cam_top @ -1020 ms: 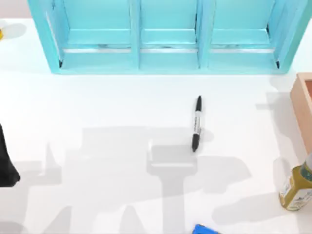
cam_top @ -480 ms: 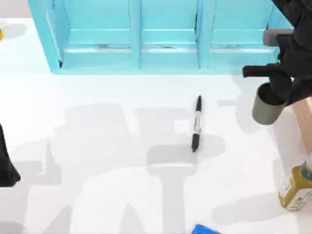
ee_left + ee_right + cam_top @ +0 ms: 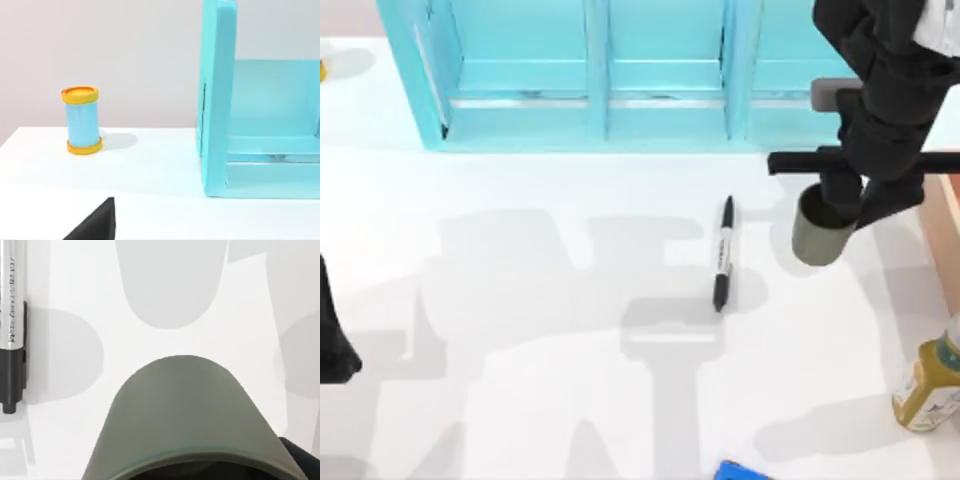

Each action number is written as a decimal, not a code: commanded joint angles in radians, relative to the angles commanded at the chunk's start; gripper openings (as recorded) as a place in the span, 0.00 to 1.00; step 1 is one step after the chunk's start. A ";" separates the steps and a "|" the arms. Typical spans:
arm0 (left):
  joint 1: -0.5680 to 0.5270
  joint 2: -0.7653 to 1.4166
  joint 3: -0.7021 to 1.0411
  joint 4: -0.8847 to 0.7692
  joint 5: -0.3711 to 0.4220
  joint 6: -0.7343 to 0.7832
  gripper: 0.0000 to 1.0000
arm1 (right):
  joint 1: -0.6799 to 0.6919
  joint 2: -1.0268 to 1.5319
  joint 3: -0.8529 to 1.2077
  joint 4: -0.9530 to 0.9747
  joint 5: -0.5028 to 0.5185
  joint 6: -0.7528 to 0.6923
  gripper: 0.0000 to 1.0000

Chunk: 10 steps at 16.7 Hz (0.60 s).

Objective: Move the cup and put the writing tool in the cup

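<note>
cup has been carried left toward the marker, pinched by right gripper for placement nearby; left arm parked.

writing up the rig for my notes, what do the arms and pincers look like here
Both arms are matte black. The right arm is built of chunky rounded segments, with a grey block near the wrist and a thin black crossbar above its pincer. The left arm shows as a plain black tapered shape at the table's left edge. No cables or markings visible.
</note>
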 joint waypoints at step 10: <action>0.000 0.000 0.000 0.000 0.000 0.000 1.00 | 0.018 0.042 -0.108 0.156 0.004 0.014 0.00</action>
